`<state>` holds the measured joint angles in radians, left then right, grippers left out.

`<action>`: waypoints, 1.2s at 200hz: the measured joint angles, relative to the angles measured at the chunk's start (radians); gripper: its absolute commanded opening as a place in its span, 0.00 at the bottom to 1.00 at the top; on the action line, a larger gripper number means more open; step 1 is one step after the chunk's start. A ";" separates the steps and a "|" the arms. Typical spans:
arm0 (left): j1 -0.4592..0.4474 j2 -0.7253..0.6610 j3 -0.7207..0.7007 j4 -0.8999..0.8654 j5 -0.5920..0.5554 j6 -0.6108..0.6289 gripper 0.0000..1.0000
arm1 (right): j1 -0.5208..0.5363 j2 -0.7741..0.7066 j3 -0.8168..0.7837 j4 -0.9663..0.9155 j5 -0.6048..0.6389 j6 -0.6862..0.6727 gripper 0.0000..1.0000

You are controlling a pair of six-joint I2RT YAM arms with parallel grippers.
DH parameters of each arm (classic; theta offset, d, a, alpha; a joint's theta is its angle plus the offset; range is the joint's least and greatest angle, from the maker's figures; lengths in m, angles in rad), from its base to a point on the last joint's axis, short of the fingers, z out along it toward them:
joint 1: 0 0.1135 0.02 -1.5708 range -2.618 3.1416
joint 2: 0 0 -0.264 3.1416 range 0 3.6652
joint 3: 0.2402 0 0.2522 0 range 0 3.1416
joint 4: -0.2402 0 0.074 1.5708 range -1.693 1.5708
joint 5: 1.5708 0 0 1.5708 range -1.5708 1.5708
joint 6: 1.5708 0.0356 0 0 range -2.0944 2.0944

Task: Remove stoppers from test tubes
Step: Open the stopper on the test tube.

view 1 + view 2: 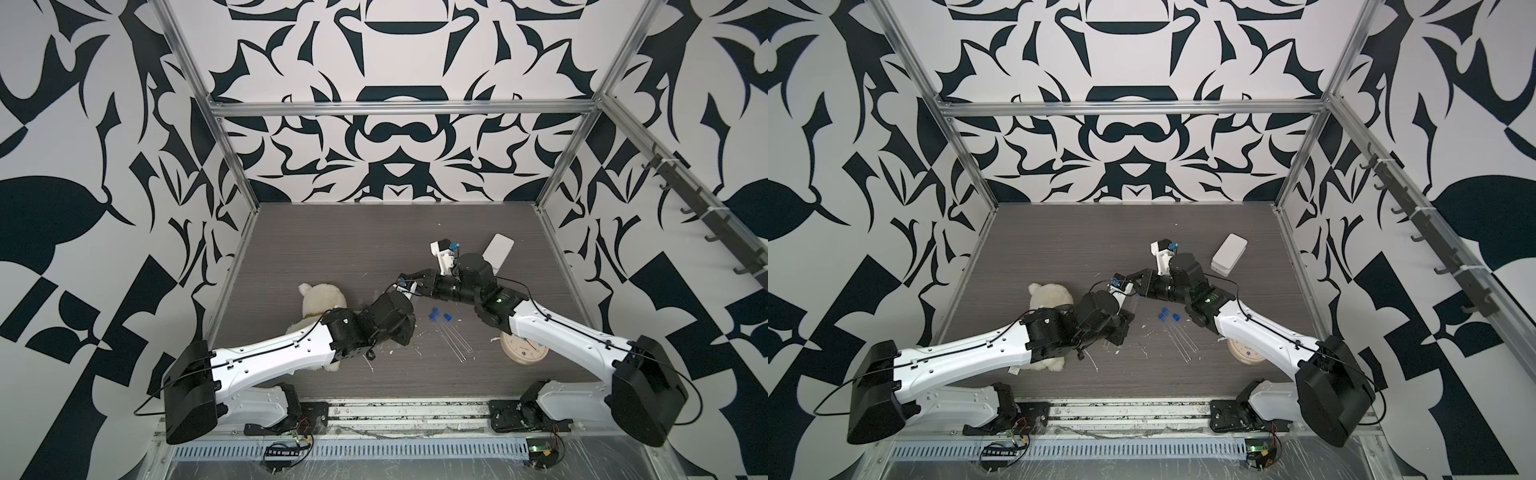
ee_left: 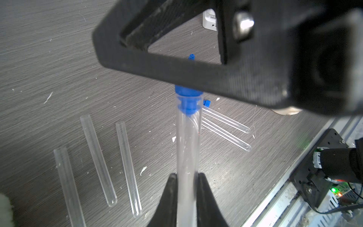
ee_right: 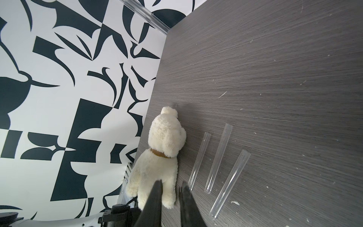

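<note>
Test tube (image 2: 188, 141) — in left end effector (image 2: 186, 175)

Far tabletop (image 1: 353, 232) lies open; plush dog (image 1: 318, 301) (left edge) and white box (image 1: 496, 249) intrude.

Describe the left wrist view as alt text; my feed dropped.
The left gripper clamps a clear test tube whose blue stopper sits in its mouth, under the right gripper's black finger. Three open tubes lie on the grey table beside it.
</note>
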<state>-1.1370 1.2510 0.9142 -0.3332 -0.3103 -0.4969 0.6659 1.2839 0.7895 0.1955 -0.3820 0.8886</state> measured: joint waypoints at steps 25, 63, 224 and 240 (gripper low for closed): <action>0.001 0.000 0.000 -0.001 -0.001 0.000 0.12 | 0.002 0.003 0.000 0.005 0.001 0.000 0.15; 0.004 0.000 0.000 -0.002 -0.002 0.000 0.12 | 0.002 0.009 -0.001 0.017 0.002 0.001 0.15; 0.009 -0.016 0.000 -0.023 -0.011 0.000 0.11 | 0.018 0.015 -0.002 0.045 0.020 0.002 0.15; 0.008 -0.026 0.000 -0.022 -0.010 0.001 0.11 | 0.019 0.005 -0.002 0.046 0.022 0.000 0.15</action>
<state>-1.1286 1.2251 0.9138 -0.3550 -0.3206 -0.4957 0.6853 1.2892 0.7879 0.2413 -0.3603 0.8890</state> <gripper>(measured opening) 0.172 0.150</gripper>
